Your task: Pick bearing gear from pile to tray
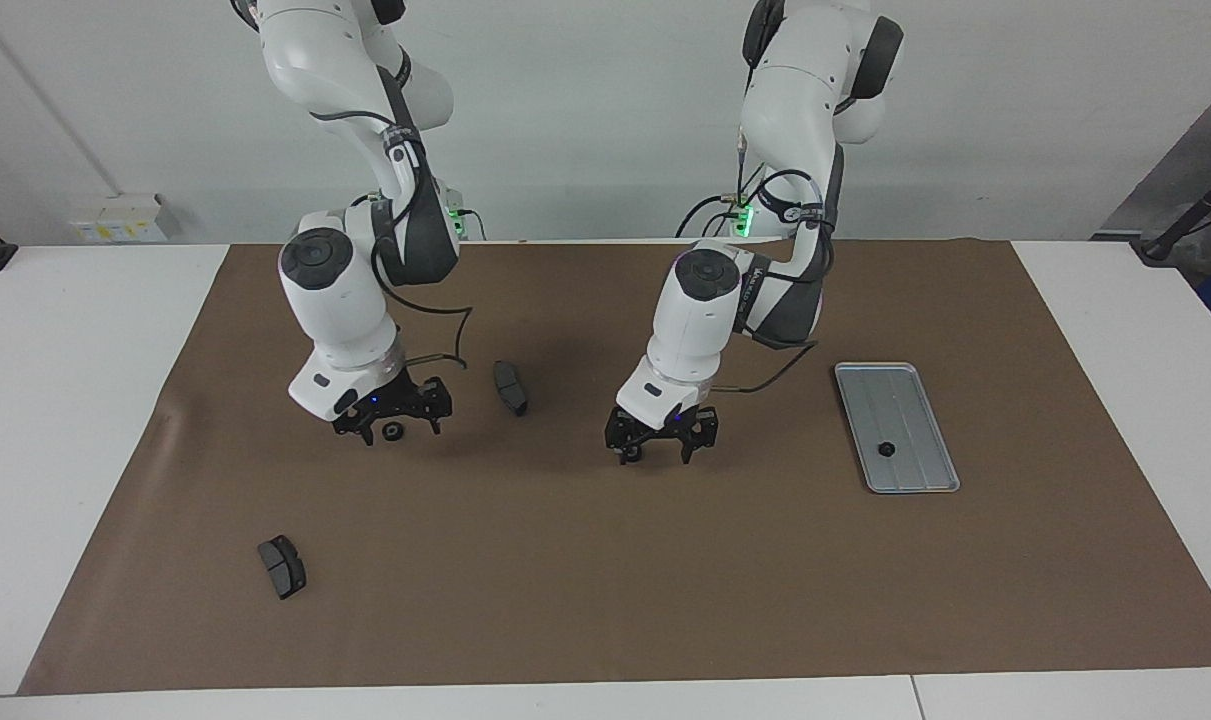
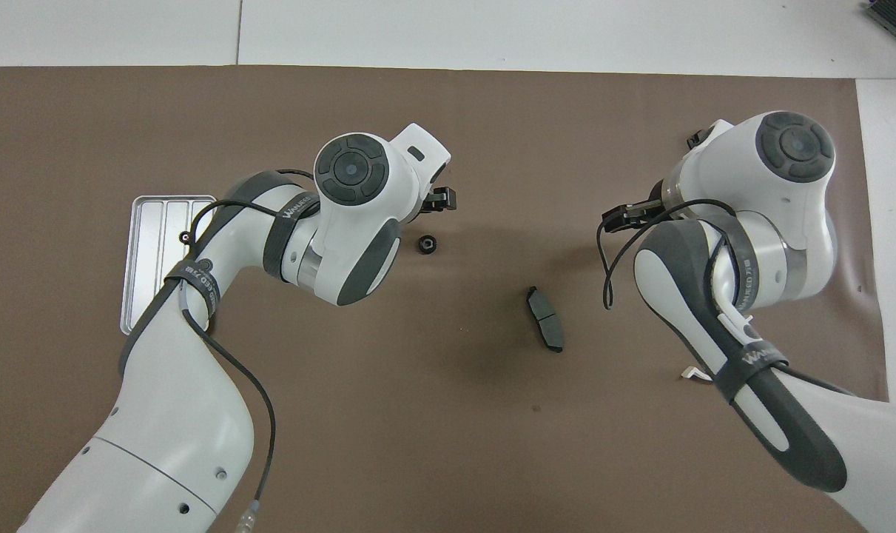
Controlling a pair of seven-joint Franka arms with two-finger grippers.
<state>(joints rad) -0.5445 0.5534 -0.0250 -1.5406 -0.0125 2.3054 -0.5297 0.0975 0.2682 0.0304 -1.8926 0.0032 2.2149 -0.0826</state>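
Note:
Three small black gears show. One gear (image 1: pixel 393 432) lies on the brown mat below my right gripper (image 1: pixel 397 428), which is open and well above it. A second gear (image 2: pixel 426 243) lies at the finger of my left gripper (image 1: pixel 657 450) that is toward the right arm's end; that gripper is open and low over the mat. A third gear (image 1: pixel 886 449) lies in the silver tray (image 1: pixel 910 400) at the left arm's end. In the overhead view my right hand (image 2: pixel 625 215) hides its gear, and the left arm covers part of the tray (image 2: pixel 148 222).
One dark brake pad (image 1: pixel 510 387) lies between the two grippers, nearer to the robots. Another brake pad (image 1: pixel 282 566) lies farther out at the right arm's end. Only a tip of the white bracket (image 2: pixel 690 375) shows under the right arm.

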